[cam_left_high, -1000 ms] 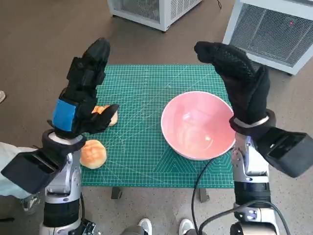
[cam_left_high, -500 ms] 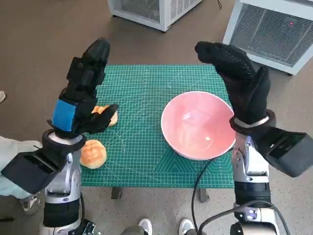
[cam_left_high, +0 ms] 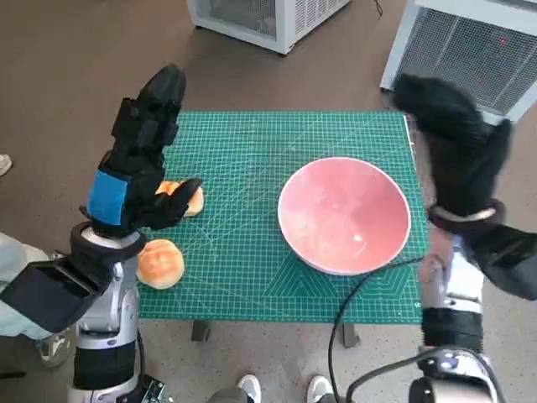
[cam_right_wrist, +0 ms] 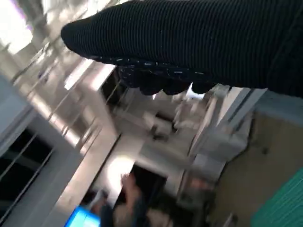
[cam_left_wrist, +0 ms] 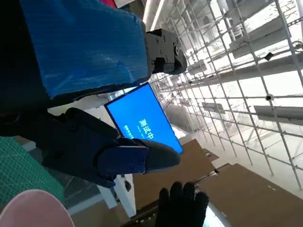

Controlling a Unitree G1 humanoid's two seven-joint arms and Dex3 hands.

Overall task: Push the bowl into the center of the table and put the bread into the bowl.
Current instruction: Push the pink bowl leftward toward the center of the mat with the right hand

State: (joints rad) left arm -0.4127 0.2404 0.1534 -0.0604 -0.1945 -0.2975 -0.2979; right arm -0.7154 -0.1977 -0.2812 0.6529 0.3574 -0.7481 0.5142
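Observation:
A pink bowl [cam_left_high: 344,215] sits on the right half of the green cutting mat [cam_left_high: 252,159], empty. Its rim [cam_left_wrist: 33,208] shows at the edge of the left wrist view. One bread roll [cam_left_high: 160,264] lies at the mat's front left edge. A second roll [cam_left_high: 186,199] lies just behind it, partly hidden by my left hand [cam_left_high: 138,159]. That hand hovers above the rolls, fingers stretched out, holding nothing. My right hand [cam_left_high: 453,147] is raised beside the bowl's right side, off the mat's right edge, fingers extended and empty. It looks blurred.
White ventilated cabinets [cam_left_high: 252,17] stand on the floor behind the table, another [cam_left_high: 470,42] at the back right. A black cable [cam_left_high: 352,302] hangs over the table's front edge below the bowl. Shoes [cam_left_high: 247,388] show on the floor at the front.
My right hand has swung to the right, from over the bowl's right rim to outside the mat's edge. The left hand, the bowl and the rolls have stayed in place.

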